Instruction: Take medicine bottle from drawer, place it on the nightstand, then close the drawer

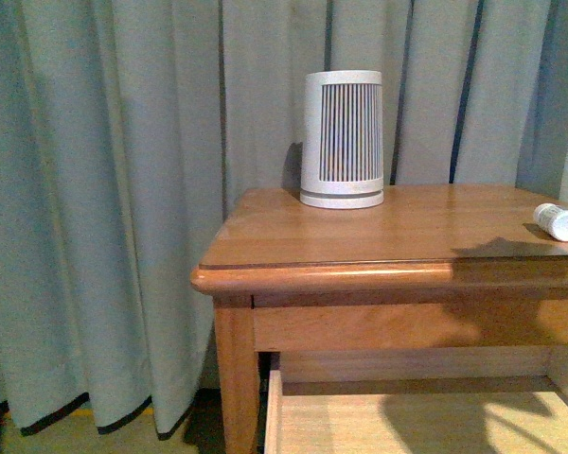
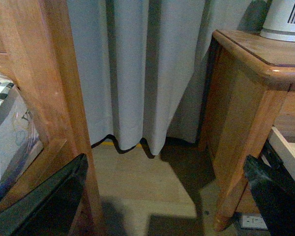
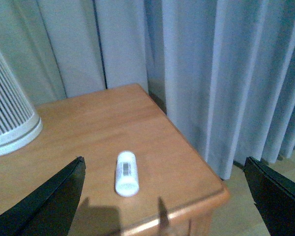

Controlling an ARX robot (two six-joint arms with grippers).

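Note:
The medicine bottle (image 1: 559,221) lies on its side near the right edge of the nightstand (image 1: 379,227) top. In the right wrist view the medicine bottle (image 3: 126,172) rests on the glossy wood, and my right gripper (image 3: 162,201) hovers open above it without touching. The upper drawer (image 1: 417,421) stands pulled out below the top, its pale inside showing nothing. My left gripper (image 2: 162,196) is open and empty, low beside the nightstand's left leg (image 2: 241,162), over the floor. Neither gripper shows in the front view.
A white tapered cylinder with dark slats (image 1: 341,139) stands at the back of the top. Grey curtains (image 1: 123,189) hang behind. A wooden frame (image 2: 54,98) with checked fabric stands to the left of the nightstand. A wall socket (image 2: 253,221) sits near the floor.

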